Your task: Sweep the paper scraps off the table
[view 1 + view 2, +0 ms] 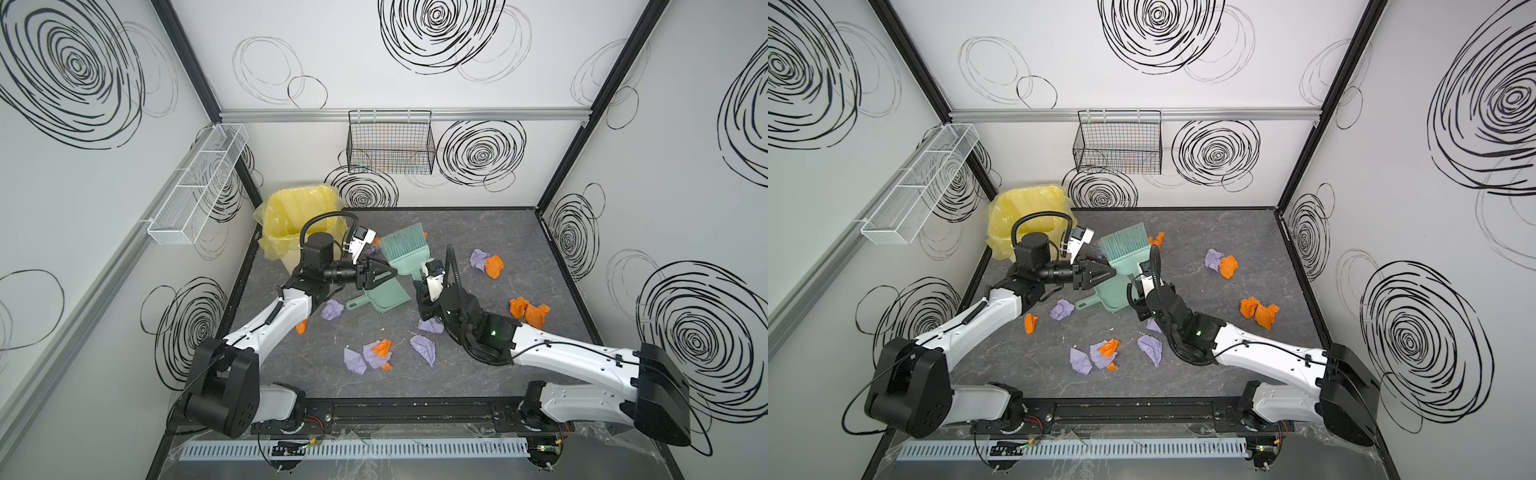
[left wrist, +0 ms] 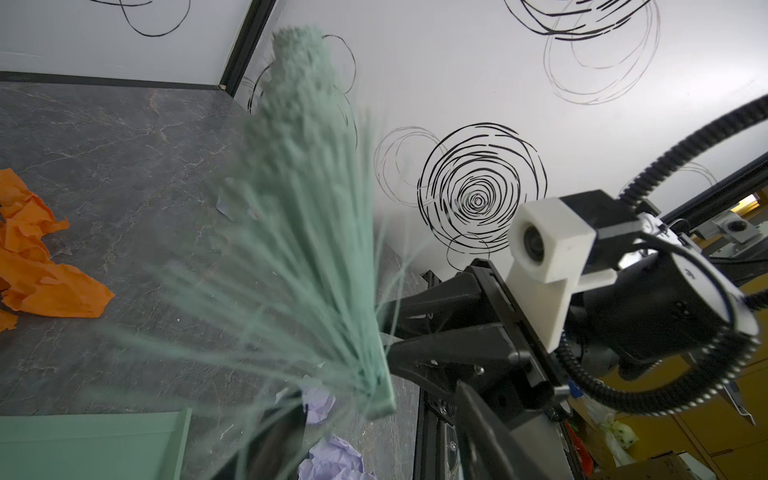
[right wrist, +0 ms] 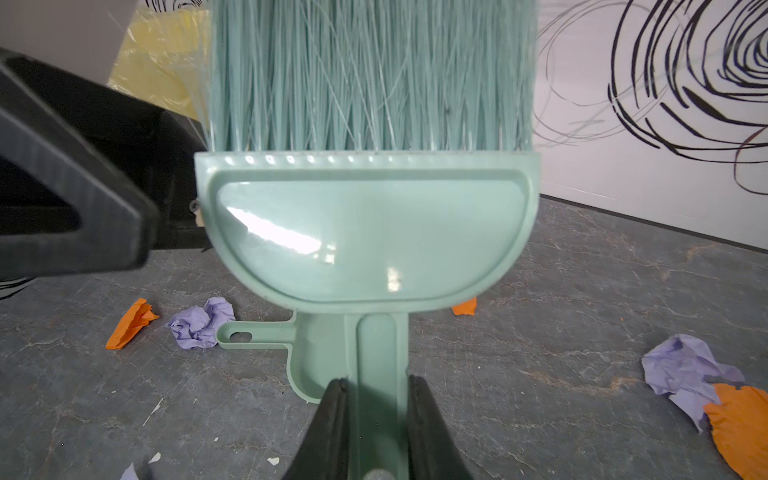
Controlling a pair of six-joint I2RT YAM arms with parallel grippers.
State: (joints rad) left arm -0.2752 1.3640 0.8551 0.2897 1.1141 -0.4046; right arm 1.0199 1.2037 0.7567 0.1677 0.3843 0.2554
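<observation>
Mint-green brush [image 3: 370, 232] pinched by right gripper [image 3: 376, 384]; left gripper [image 1: 390, 273] stands finger-spread beside its head. Paper scraps [image 1: 422, 349] unswept: dustpan [image 1: 382, 299] likely needs grasping next.

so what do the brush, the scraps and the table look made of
The brush: glossy mint plastic, showing bright glare; bristles thin synthetic-looking strands. The paper scraps: matte crumpled paper, sharp creases. The table: matte marble-look surface, probably laminate.

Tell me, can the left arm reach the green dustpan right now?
Probably yes: the dustpan lies beneath the open left gripper, its handle uncovered. The brush held by the right gripper stands close and might get bumped.
</observation>
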